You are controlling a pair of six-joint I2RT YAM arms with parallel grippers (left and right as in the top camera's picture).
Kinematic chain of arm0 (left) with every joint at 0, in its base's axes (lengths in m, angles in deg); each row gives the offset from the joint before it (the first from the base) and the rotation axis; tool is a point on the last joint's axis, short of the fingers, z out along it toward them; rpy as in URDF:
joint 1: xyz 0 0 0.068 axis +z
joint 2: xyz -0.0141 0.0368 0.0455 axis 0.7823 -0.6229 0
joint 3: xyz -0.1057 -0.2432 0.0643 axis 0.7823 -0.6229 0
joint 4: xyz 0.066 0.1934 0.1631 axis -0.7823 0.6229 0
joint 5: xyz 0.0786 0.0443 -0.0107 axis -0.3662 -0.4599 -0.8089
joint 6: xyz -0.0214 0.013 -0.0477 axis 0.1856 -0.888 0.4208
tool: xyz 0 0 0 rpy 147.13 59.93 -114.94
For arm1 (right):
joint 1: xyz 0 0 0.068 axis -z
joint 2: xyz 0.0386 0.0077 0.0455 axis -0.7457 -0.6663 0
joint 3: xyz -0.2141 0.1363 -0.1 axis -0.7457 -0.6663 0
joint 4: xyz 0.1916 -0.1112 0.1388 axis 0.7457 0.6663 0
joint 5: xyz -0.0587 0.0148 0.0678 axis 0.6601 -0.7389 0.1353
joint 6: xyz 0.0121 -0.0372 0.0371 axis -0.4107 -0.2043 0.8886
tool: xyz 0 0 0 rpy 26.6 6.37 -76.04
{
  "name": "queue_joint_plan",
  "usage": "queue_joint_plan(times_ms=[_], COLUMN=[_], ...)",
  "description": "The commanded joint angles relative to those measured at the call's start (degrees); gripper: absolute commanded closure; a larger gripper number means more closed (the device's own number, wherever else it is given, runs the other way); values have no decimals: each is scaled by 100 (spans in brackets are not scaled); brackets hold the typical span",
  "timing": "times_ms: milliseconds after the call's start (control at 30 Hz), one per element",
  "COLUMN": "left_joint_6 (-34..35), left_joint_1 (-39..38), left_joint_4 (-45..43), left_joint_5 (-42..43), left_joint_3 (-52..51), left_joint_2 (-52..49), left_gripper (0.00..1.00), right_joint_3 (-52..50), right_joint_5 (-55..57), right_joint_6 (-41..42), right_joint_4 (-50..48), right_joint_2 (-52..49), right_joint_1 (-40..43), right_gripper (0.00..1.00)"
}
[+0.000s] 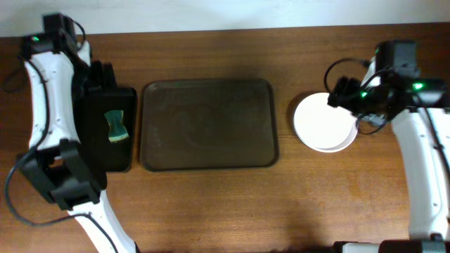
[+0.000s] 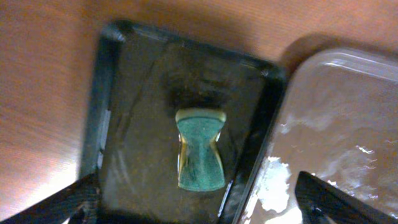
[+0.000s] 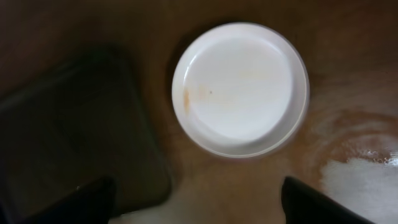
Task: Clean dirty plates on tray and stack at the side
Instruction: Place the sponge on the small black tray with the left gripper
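Note:
The dark-brown tray [image 1: 208, 124] lies mid-table with nothing on it; its edge shows in the left wrist view [image 2: 348, 124] and the right wrist view [image 3: 68, 137]. A white plate stack [image 1: 323, 123] sits on the table right of the tray. The top plate [image 3: 239, 87] has a faint orange streak at its left inner rim. How many plates are stacked I cannot tell. My right gripper [image 3: 199, 202] is open and empty above the table beside the plates. My left gripper [image 2: 199, 205] is open and empty above the small black tray.
A small black tray [image 1: 112, 130] stands left of the brown tray and holds a green sponge [image 1: 117, 126], also seen in the left wrist view [image 2: 200, 157]. The left arm's base stands at the front left.

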Motion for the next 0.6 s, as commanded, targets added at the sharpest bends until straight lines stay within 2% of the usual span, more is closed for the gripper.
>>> queue_joint_plan(times_ms=[0, 100, 200, 367, 567], left_joint_6=[-4, -4, -4, -4, -4], left_joint_1=[-190, -216, -216, -216, -216], left_joint_4=[391, 437, 435, 435, 435], left_joint_5=[-33, -33, -33, -33, -33], left_joint_3=[828, 839, 835, 835, 835], left_joint_2=[890, 1211, 1209, 1209, 1209], left_gripper=[1, 1, 1, 1, 1], right_joint_3=[1198, 2358, 3021, 3086, 3080], right_joint_5=[81, 522, 750, 741, 752], right_joint_6=[-732, -743, -743, -680, -699], right_joint_4=[785, 1784, 2210, 2212, 2225], right_joint_2=[367, 686, 1226, 2225, 2483], right_joint_1=[-20, -20, -20, -20, -20], right_gripper=[2, 2, 2, 2, 2])
